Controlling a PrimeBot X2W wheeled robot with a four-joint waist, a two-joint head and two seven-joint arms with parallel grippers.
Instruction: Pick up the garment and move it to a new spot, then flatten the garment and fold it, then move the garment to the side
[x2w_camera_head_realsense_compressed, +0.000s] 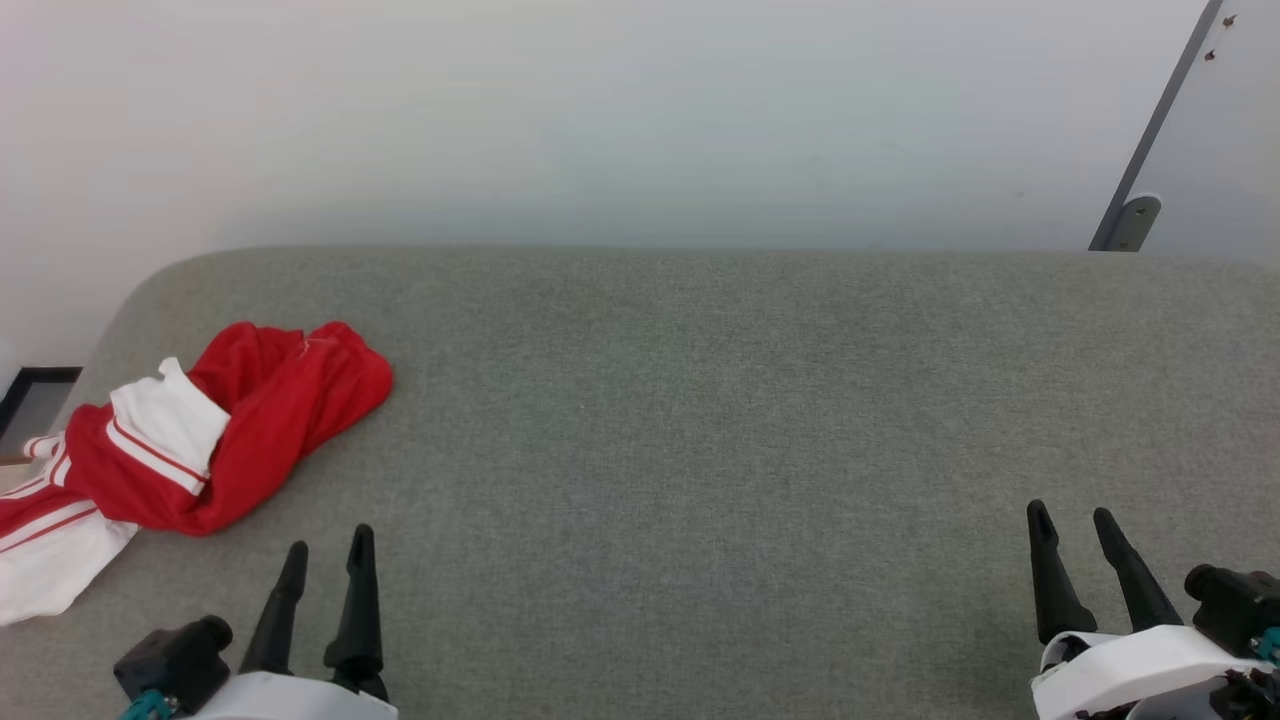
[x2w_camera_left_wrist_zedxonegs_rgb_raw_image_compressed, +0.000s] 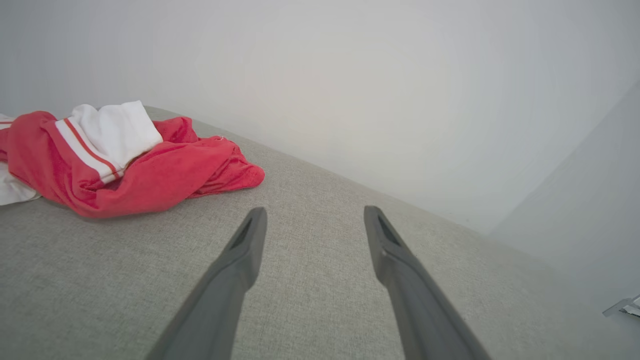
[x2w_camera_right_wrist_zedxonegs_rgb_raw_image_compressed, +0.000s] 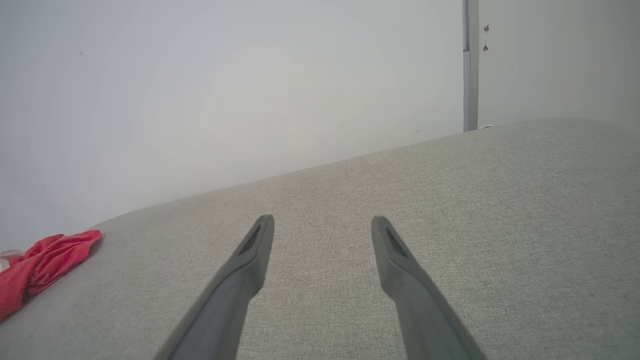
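The garment (x2w_camera_head_realsense_compressed: 250, 430) lies crumpled at the left end of the grey surface (x2w_camera_head_realsense_compressed: 700, 400). The left end effector (x2w_camera_head_realsense_compressed: 328, 545) and the right end effector (x2w_camera_head_realsense_compressed: 1070, 512) stand wide open, holding nothing.

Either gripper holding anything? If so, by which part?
Nothing is held. The left gripper and right gripper both have open jaws above the gray surface; the garment lies bunched at the left, apart from both.

The garment (x2w_camera_head_realsense_compressed: 200, 430) lies bunched at the table's (x2w_camera_head_realsense_compressed: 700, 420) far-left corner.

Left fingers (x2w_camera_head_realsense_compressed: 357, 600) and right fingers (x2w_camera_head_realsense_compressed: 1050, 580) point forward, spread apart, empty
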